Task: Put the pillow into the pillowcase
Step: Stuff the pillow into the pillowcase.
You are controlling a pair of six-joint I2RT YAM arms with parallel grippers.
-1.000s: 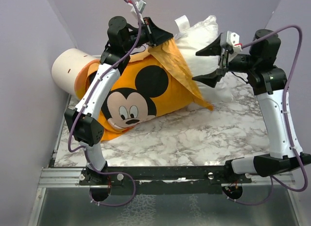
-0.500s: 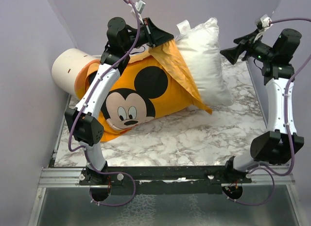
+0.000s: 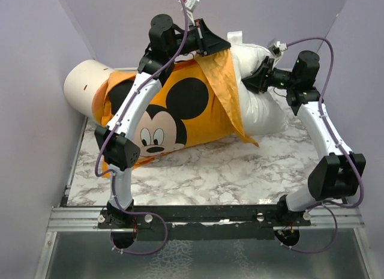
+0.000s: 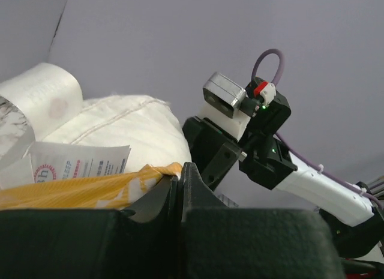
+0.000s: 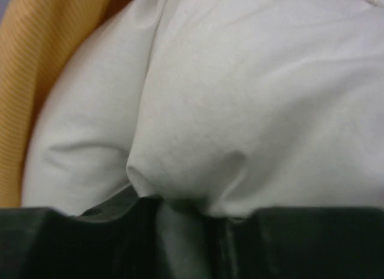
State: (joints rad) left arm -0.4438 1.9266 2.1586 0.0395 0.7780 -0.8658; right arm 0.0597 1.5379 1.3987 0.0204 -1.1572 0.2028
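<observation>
Plump white cloth pillow (image 3: 259,108): matt, soft. Thin orange-yellow fabric pillowcase (image 3: 211,124): matt, finely ribbed. Marble-patterned table (image 3: 228,171): smooth.

The plump white pillow (image 3: 264,111) lies partly inside the orange-yellow pillowcase (image 3: 201,120), its bare end sticking out to the right. The case's Mickey Mouse face looks upward, its open edge raised.

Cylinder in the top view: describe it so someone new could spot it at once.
Start at the marble table and go to its far left corner. There a cream cylinder lies on its side, partly under the orange pillowcase; unlike the white pillow, it is round and smooth.
</observation>
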